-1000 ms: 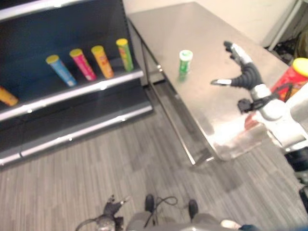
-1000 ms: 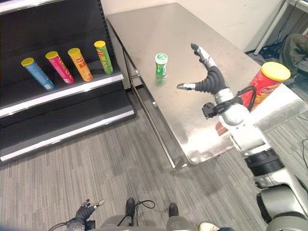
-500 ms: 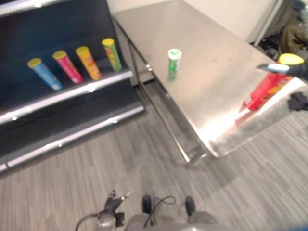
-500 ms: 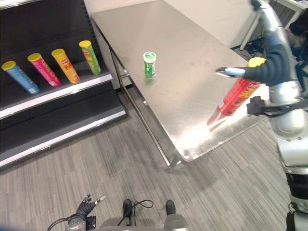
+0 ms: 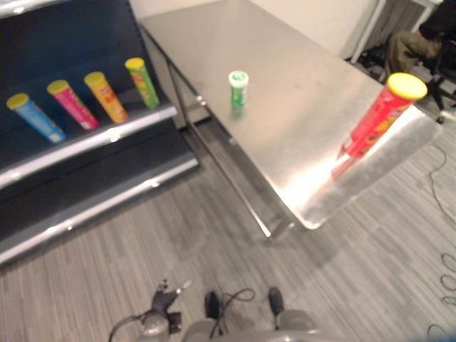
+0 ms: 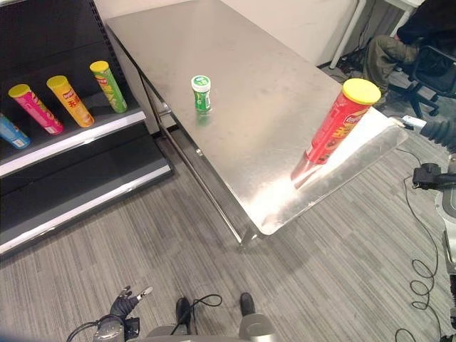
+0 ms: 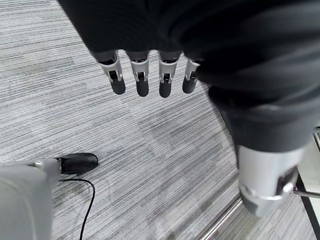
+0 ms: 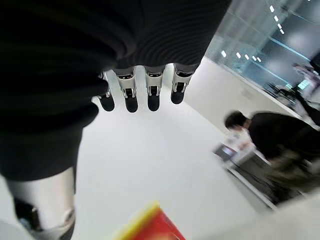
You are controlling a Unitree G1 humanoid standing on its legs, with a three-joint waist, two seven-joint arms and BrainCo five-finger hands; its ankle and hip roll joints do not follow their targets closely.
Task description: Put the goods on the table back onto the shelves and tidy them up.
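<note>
Go first for the tall red can (image 6: 335, 121) with the yellow lid, upright close to the near right corner of the steel table (image 6: 256, 64), and leave the short green can (image 6: 201, 93), upright farther along near the edge that faces the shelf, for the 2nd trip. Bring in the right hand (image 6: 436, 132), now off past the table's corner and well apart from the can, fingers straight and loose, holding nothing. Approach from the side at mid-height, not from above: tall, narrow and probably light, so likely to tip at a nudge near the lid, and close enough to the edge to go over. Keep thumb and fingers spread wide until the body sits between them, then close round the middle and lift straight up before swinging away. Watch for the seated person (image 6: 427, 28) beyond that corner when moving the arm. Leave the left hand (image 7: 141, 75) low over the carpet, fingers straight and empty, or ready it for the green can. For the tidy-up, match the row on the shelf (image 6: 71, 139): 4 cans standing upright side by side, blue (image 5: 35, 117), pink (image 5: 70, 105), orange (image 5: 105, 96) and green (image 5: 142, 82); set the red one beside them in the same way, lid upward.
</note>
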